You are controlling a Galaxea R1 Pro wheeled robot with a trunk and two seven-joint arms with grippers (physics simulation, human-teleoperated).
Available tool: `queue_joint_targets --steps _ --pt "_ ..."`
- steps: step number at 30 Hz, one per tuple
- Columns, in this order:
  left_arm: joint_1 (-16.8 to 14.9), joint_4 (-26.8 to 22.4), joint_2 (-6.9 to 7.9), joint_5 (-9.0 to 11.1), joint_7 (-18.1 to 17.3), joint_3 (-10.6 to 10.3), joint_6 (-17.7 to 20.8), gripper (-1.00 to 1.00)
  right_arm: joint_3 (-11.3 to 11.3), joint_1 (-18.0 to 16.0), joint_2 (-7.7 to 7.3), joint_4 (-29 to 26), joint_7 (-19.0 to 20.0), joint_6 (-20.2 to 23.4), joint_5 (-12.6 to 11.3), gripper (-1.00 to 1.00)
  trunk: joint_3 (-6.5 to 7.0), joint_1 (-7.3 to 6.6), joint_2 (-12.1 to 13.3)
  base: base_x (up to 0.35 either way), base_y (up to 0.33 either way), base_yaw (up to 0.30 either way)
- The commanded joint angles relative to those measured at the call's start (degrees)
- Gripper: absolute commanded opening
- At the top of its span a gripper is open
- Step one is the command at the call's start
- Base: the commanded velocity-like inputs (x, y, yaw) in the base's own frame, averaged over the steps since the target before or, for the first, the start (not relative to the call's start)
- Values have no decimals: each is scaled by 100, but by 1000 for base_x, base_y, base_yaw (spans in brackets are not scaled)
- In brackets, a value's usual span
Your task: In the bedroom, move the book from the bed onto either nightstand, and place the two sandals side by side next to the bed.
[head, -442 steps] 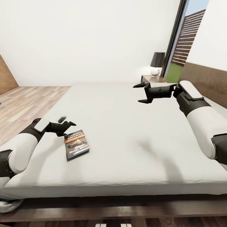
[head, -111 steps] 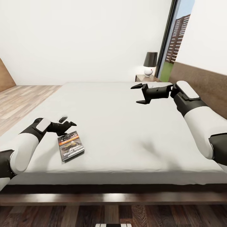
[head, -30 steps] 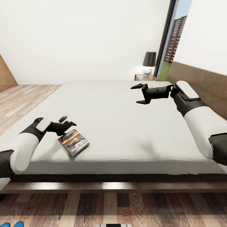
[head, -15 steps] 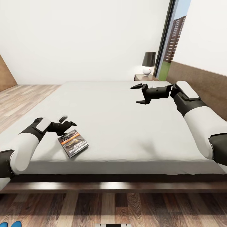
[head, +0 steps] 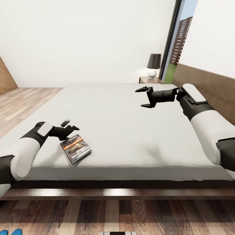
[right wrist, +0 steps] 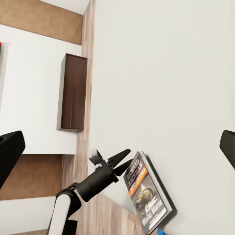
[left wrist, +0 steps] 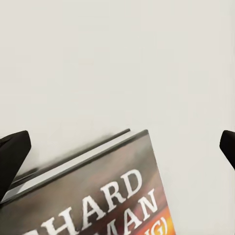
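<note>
The book (head: 75,147) lies flat near the front left edge of the bed (head: 130,130), cover up. My left gripper (head: 70,125) hovers just beyond the book's top edge, open, with nothing between its fingers. In the left wrist view the book (left wrist: 98,196) sits close under the open left gripper (left wrist: 120,149). My right gripper (head: 141,97) hangs open above the far right of the mattress, holding nothing. The nightstand (head: 148,79) stands past the bed's far right corner. The tip of a blue sandal (head: 13,232) shows on the floor at the lower left.
A black-shaded lamp (head: 154,63) stands on the nightstand. The wooden headboard (head: 202,85) runs along the right, and the dark bed frame (head: 117,192) along the front. A dark brown cabinet (right wrist: 73,93) stands by the wall to the left of the bed. Wood floor surrounds the bed.
Over the earlier frames the view pulled back from the bed, showing more frame and floor, and the book turned slightly. Nothing has moved in the last half second.
</note>
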Motion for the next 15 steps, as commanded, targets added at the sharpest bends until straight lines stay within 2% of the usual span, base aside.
queue_joint_targets --steps 1,15 --pt "1 44 -2 -38 11 21 45 100 30 -5 -7 -5 -36 0 -50 100 -6 0 -1 0 0 0" --pt "4 44 -2 -39 9 22 46 100 30 -5 -7 -5 -36 0 -43 100 -6 0 -1 0 0 0"
